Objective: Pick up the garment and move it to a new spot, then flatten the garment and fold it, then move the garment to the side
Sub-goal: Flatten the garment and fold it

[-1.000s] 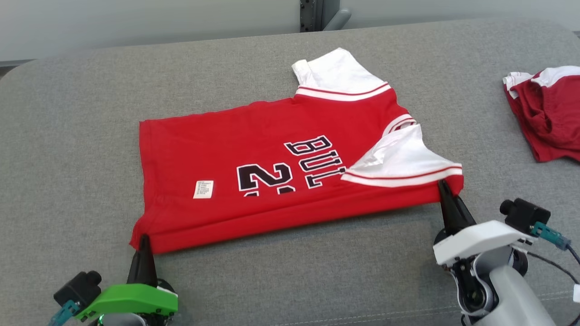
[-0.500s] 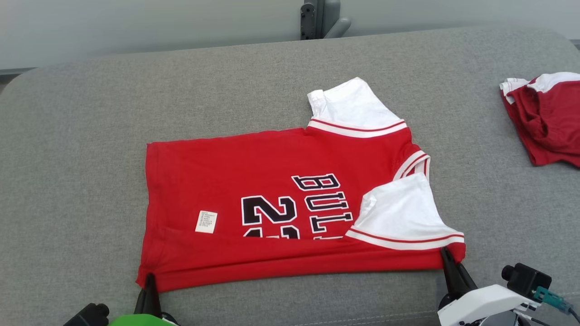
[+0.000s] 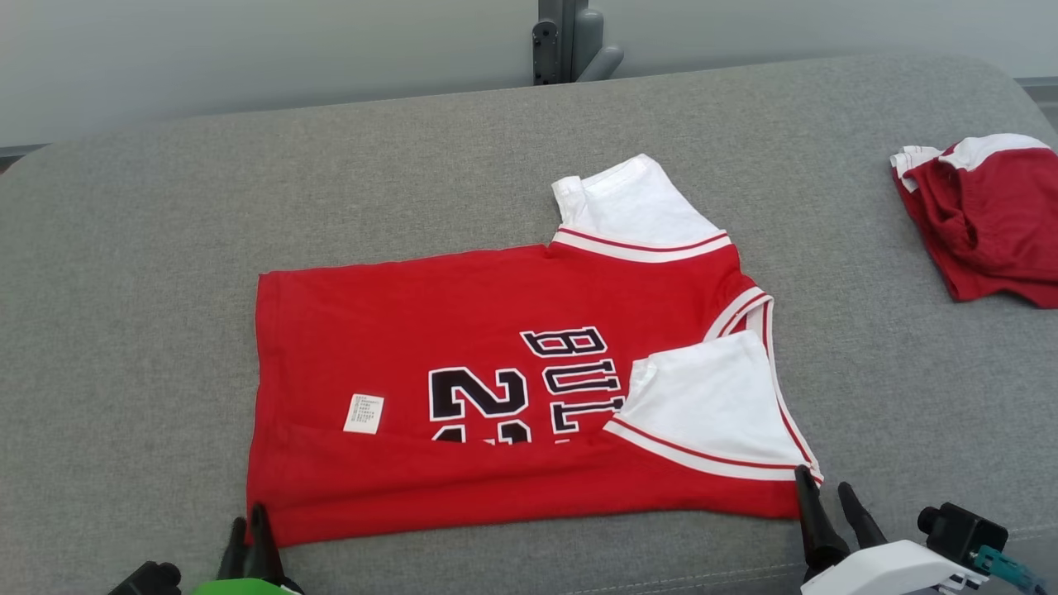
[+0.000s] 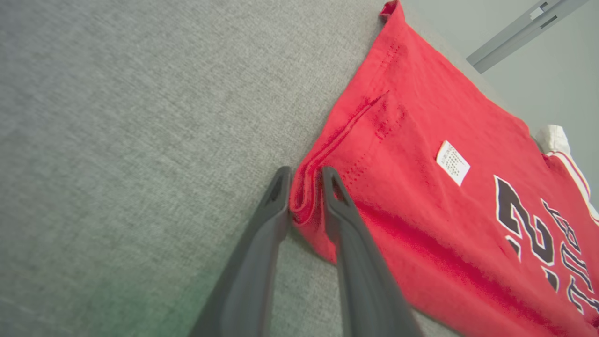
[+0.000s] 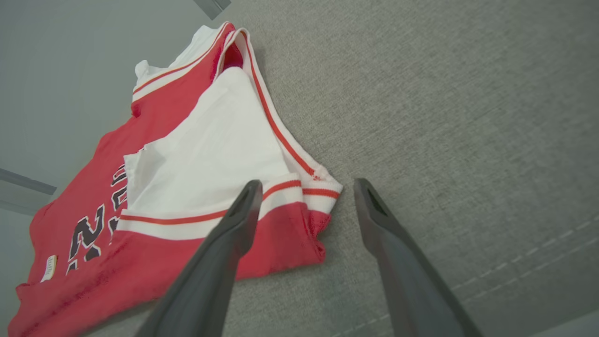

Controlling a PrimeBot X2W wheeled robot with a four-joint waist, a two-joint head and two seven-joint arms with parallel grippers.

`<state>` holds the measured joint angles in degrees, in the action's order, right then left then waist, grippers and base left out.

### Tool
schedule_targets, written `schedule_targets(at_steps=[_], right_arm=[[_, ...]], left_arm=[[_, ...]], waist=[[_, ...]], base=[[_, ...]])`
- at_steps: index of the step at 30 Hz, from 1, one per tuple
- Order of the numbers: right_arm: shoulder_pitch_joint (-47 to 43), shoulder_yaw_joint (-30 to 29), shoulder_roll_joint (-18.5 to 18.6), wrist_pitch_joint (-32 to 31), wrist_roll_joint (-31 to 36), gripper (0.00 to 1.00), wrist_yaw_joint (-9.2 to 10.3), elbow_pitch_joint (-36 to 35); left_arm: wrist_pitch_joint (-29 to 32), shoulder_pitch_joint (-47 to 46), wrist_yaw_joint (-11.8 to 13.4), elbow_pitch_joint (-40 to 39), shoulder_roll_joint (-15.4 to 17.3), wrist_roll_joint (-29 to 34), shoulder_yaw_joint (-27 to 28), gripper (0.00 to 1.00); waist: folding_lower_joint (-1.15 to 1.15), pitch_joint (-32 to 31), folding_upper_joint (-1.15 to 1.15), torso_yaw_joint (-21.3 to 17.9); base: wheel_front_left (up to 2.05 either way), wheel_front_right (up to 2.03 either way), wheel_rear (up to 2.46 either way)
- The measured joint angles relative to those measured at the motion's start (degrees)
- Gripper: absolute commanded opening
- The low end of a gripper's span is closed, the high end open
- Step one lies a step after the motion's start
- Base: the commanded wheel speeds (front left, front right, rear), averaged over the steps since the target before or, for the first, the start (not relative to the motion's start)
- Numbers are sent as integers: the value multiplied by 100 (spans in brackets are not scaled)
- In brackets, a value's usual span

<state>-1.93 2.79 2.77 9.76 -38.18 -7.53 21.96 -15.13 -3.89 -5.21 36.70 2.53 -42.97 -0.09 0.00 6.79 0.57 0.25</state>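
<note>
The red jersey (image 3: 463,330) lies flattened on the grey upholstered surface (image 3: 124,330) with its near edge folded over, the right tool (image 5: 309,183) released beside the sleeve, the left tool (image 4: 305,174) narrowly around the hem corner (clenched or not, one cannot tell), so more folding and the move aside seem left.

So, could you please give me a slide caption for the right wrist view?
Right gripper open, fingers either side of a corner of the red-and-white jersey on the grey cushion.
</note>
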Motion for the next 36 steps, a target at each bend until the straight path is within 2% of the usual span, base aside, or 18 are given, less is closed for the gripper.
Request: schedule_targets(at_steps=[8,11,15,25,31,36], right_arm=[[-88,-520,1,42,549,100,1,-534],[-35,-644,3,-54,836,100,2,-814],[107,-636,2,-271,1198,100,2,-1215],[714,18,71,-691,1494,100,3,-1972],[1053,321,247,-715,1446,100,3,-2053],[1195,482,350,-687,1361,100,3,-1976]], left_arm=[[1,306,127,-856,147,684,404,100],[4,138,116,-920,301,890,289,100],[322,-567,109,-911,572,1211,-11,100],[1382,-2519,111,-100,1137,1742,-519,100],[1758,-3364,109,584,1368,1897,-695,100],[2014,-3711,48,1061,1422,2045,-915,100]], waist=[[0,-18,0,-79],[0,9,0,-86],[0,91,0,-91],[0,621,0,-189],[0,1070,0,-301],[0,1354,0,-404]], base=[[0,0,0],[0,0,0],[0,0,0],[0,0,0],[0,0,0],[0,0,0]])
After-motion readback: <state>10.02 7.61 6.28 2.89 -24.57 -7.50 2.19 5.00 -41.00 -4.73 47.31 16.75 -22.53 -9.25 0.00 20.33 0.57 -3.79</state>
